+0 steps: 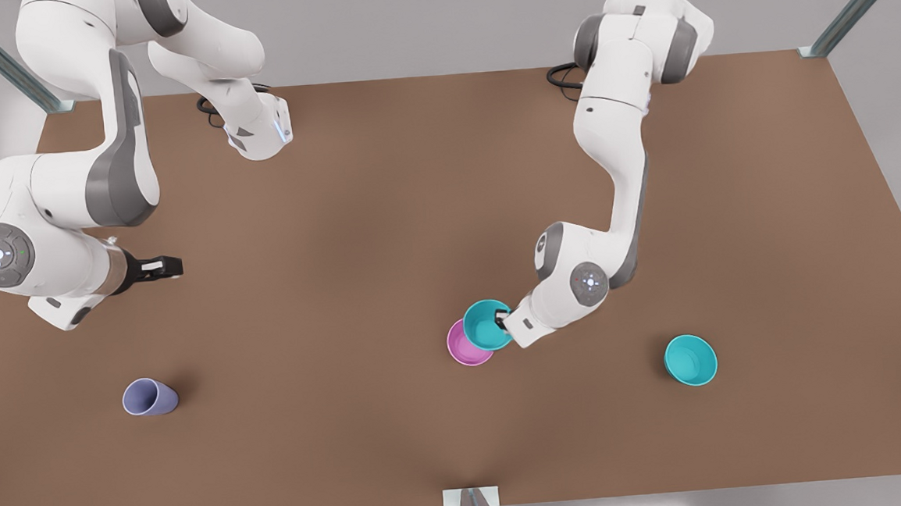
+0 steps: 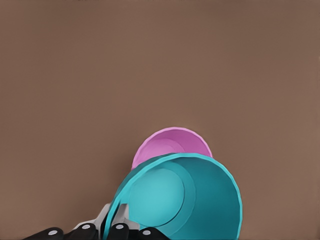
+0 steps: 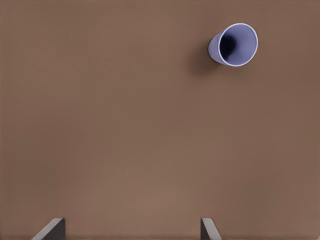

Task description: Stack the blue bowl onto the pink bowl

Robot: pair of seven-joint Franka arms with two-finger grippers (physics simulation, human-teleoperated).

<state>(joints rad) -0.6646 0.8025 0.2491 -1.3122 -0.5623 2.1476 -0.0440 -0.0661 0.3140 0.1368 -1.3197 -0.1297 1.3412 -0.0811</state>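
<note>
Far out on the front view's left of the pink bowl (image 1: 463, 349): right gripper (image 1: 172, 265), waiting, jaws spread and empty, lavender cup (image 1: 149, 397) nearer it. At the pink bowl itself — left gripper (image 1: 503, 325), jaws clamped on the blue bowl (image 1: 486, 325) rim, bowl raised and overlapping the pink one (offset toward the gripper). Needs centring, then lowering. Spare teal bowl (image 1: 690, 359) well off on the front view's right, on the bench (image 1: 385, 210).

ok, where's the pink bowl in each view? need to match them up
Front view: the pink bowl sits on the table just right of centre, partly covered by the blue bowl that the left gripper holds by its rim.
Left wrist view: the pink bowl lies beyond the held blue bowl.
Right wrist view: not in it; that one shows the lavender cup.
Shared landmark: the held blue bowl overlapping it.
</note>
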